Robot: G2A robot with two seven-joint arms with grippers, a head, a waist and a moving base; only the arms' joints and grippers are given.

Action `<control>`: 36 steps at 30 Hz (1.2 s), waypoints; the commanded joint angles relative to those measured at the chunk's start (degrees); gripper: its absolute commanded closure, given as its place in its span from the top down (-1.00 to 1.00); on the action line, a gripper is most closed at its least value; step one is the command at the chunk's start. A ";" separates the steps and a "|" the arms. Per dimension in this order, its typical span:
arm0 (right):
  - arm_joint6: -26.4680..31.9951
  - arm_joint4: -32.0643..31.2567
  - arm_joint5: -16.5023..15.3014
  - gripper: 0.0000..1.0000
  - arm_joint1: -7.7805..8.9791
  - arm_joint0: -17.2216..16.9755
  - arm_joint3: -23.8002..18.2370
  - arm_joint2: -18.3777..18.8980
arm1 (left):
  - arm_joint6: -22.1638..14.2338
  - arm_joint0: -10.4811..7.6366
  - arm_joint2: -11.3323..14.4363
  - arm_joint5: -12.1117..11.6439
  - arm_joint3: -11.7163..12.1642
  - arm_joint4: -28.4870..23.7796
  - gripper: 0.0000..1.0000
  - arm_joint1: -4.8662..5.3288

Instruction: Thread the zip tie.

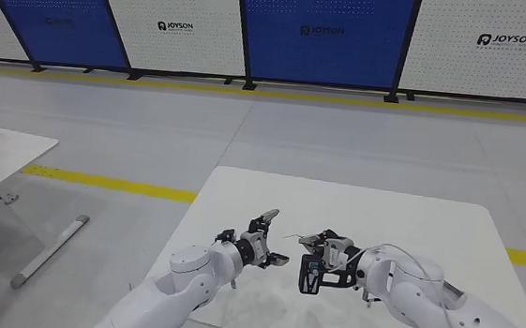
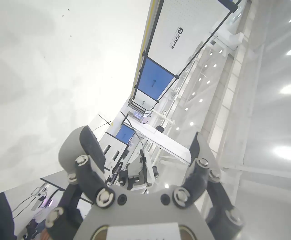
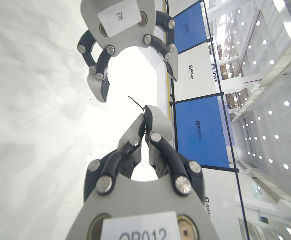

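Two grippers noted over the white tabletop (image 1: 381, 207). Found the left gripper (image 1: 276, 235) with jaws spread wide, gripping nothing. Found the right gripper (image 3: 145, 114) facing it, near, jaws pinched on the thin black zip tie (image 3: 136, 103), free tip poking toward the left gripper without touching.

black zip tie (image 3: 136, 104), plain white table (image 1: 381, 212)

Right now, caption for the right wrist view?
Right gripper shut on the zip tie, its tip toward the open left gripper opposite.
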 commanded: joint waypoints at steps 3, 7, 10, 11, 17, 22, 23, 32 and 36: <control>0.00 0.00 0.00 -1.00 0.00 0.00 0.00 0.00 | 0.32 0.14 0.75 -0.14 0.19 1.70 1.00 -0.12; 0.00 0.00 0.00 -1.00 0.00 0.00 0.00 0.00 | 0.05 -0.13 1.66 -1.29 0.72 2.01 1.00 -0.59; 0.00 0.00 0.00 -1.00 0.00 0.00 0.00 0.00 | -0.20 -0.31 1.84 -0.91 1.12 1.02 -0.36 -0.87; 0.00 0.00 0.00 -1.00 0.00 0.00 0.00 0.00 | -0.41 -0.28 1.74 -0.87 1.20 0.59 -0.60 -0.92; 0.00 0.00 0.00 -1.00 0.00 0.00 0.00 0.00 | -1.23 0.20 0.31 0.00 1.58 -1.39 -1.00 -1.02; 0.00 0.00 0.00 -1.00 0.00 0.00 0.00 0.00 | -1.40 0.14 0.30 0.00 1.84 -1.80 -1.00 -1.24; 0.00 0.00 0.00 -1.00 0.00 0.00 0.00 0.00 | -1.47 0.20 0.51 0.00 1.74 -1.48 -1.00 -1.25; 0.00 0.00 0.00 -1.00 0.00 0.00 0.00 0.00 | -1.20 0.05 1.28 0.00 0.96 -1.14 -0.92 -1.27; 0.00 0.00 0.00 -1.00 0.00 0.00 0.00 0.00 | -0.99 -0.03 1.43 0.00 0.75 -1.19 -0.20 -1.26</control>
